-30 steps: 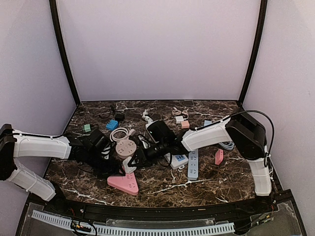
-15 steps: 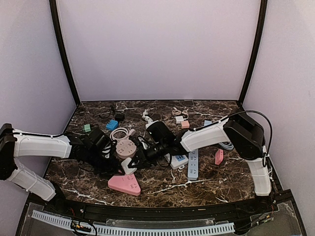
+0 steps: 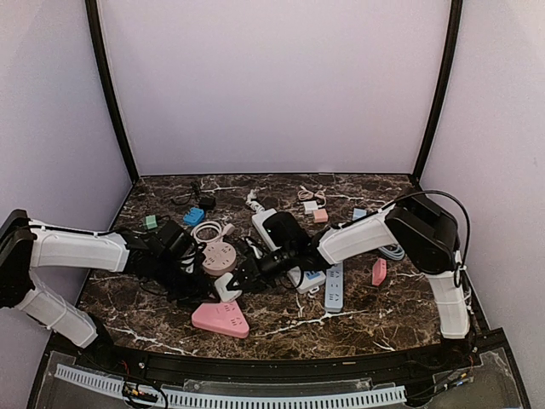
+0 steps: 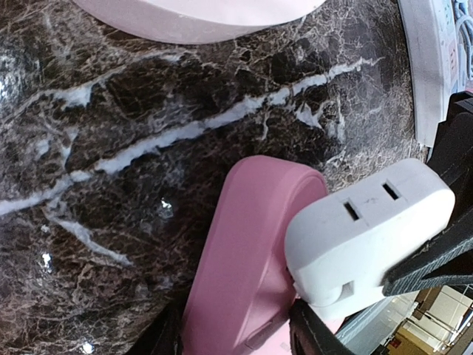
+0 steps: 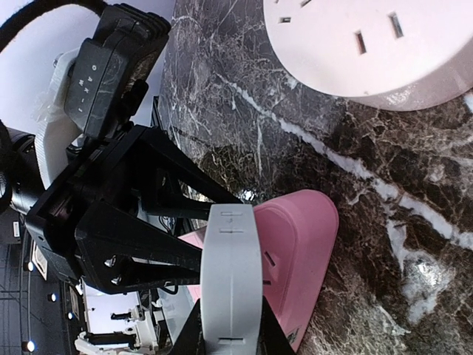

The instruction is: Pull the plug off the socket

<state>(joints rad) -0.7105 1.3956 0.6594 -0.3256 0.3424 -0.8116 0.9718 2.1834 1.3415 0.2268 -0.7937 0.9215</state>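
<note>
Right gripper (image 3: pixel 232 283) clamps white plug (image 5: pixel 230 274) (apparently in pink socket (image 5: pixel 297 235)).

Overhead: soft even light from above, pale walls (image 3: pixel 272 85) bright, dark marble bench (image 3: pixel 383 308) murky, shadows faint. Wrist views: small glints on polish; pink socket (image 4: pixel 251 251) and white plug (image 4: pixel 362 237) close, slightly soft.

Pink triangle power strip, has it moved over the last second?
Yes. The pink strip slid slightly right, toward the blue power strip, which stayed put.
</note>
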